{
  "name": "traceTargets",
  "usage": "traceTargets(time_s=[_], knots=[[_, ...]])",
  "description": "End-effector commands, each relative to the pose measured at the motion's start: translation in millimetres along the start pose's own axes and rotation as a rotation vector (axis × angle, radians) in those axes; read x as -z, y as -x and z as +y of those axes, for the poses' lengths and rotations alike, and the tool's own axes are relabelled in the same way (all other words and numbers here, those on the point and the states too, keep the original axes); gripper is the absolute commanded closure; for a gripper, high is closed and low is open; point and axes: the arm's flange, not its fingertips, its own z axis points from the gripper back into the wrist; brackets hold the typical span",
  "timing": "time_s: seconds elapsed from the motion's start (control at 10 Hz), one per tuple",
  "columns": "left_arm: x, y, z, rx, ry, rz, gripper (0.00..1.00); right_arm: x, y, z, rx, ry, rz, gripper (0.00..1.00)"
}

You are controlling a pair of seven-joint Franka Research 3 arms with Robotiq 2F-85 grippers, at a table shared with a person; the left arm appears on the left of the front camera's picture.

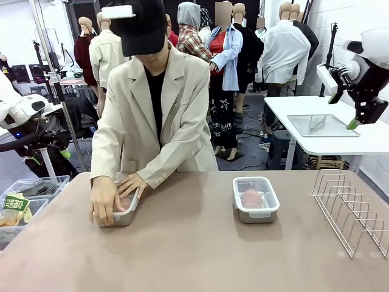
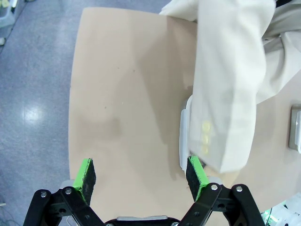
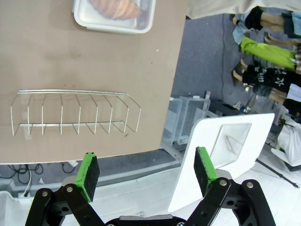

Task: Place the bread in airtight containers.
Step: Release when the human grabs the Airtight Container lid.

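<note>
Tan laminate is covering the surface (image 1: 194, 243), whose near half is lying bare in the front view. A wire rack (image 1: 351, 210) is standing at its right edge. Nearer the far side, the right container (image 1: 255, 199) is sitting lidded with a roll (image 1: 251, 197) visible through the clear lid. To the left, the person's hands (image 1: 112, 196) are pressing down on the left container (image 1: 124, 210), both resting near the far edge.

The left wrist view is adding an overhead look: the left pincer (image 2: 141, 176) is hanging with its jaws spread wide, gripping nothing, above open surface; a cream sleeve (image 2: 228, 89) is covering most of the left container, leaving only its white rim showing.

The right wrist view is showing the right pincer (image 3: 146, 170) likewise spread wide and gripping nothing, hanging beyond the surface's edge over floor and a white side table (image 3: 225, 155). Farther along, the wire rack is lying near that edge, and the right container with its roll is sitting just past it, with bare surface between them.
</note>
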Motion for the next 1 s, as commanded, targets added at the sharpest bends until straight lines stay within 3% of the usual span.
traceTargets(time_s=[0.0, 0.9], knots=[[-2.1, 0.0, 1.5, 0.005, -0.011, -0.001, 0.00, 0.6, 0.2, 0.5, -0.003, 0.001, -0.018, 0.00], [-2.1, 0.0, 1.5, 0.005, -0.011, -0.001, 0.00, 0.6, 0.2, 0.5, -0.003, 0.001, -0.018, 0.00]])
